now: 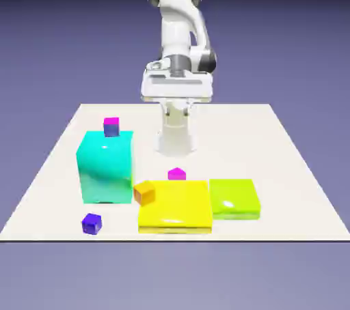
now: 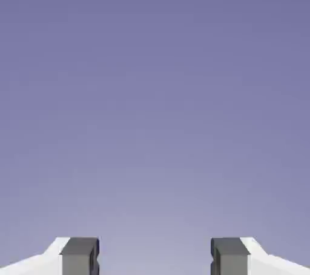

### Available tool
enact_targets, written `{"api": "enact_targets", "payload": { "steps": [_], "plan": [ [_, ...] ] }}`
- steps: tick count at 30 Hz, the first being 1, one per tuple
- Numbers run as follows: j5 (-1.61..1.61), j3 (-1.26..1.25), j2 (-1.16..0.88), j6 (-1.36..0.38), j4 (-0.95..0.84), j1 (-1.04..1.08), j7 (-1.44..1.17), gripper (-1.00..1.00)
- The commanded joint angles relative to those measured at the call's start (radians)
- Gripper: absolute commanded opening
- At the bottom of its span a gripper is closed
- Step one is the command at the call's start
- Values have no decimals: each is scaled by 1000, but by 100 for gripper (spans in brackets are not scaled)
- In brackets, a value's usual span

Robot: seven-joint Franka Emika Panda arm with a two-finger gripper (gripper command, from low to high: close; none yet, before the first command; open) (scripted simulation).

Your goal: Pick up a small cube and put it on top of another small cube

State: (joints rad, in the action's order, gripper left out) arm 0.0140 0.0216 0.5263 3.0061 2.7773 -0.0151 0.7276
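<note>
The small indigo-blue cube (image 1: 91, 223) lies near the table's front edge, in front of the big cyan block. Further back, the plain magenta small cube (image 1: 177, 174) rests just behind the yellow slab. My gripper (image 1: 176, 91) hangs high above the table's far half, well away from both cubes. The hand view holds only the blue-violet backdrop, and there my gripper (image 2: 154, 257) is open, with its two grey fingertips (image 2: 79, 255) far apart and nothing between them. Neither cube appears in the hand view.
A big cyan block (image 1: 106, 167) stands at the exterior view's left, with a magenta cube with a violet face (image 1: 111, 126) on top of it. A small orange cube (image 1: 144, 192) touches a flat yellow slab (image 1: 174, 205). A lime-green block (image 1: 234, 198) lies to its right.
</note>
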Motion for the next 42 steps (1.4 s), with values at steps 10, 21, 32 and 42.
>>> {"api": "enact_targets", "payload": {
  "steps": [10, 21, 32, 42],
  "plan": [
    [116, 179, -362, -256, -271, -25, -111, 0],
    [243, 375, -761, -538, -569, -53, -234, 0],
    [371, 572, -1160, -820, -867, -81, -357, 0],
    [407, 566, -1235, -803, -889, -69, -382, -100]
  ]
}}
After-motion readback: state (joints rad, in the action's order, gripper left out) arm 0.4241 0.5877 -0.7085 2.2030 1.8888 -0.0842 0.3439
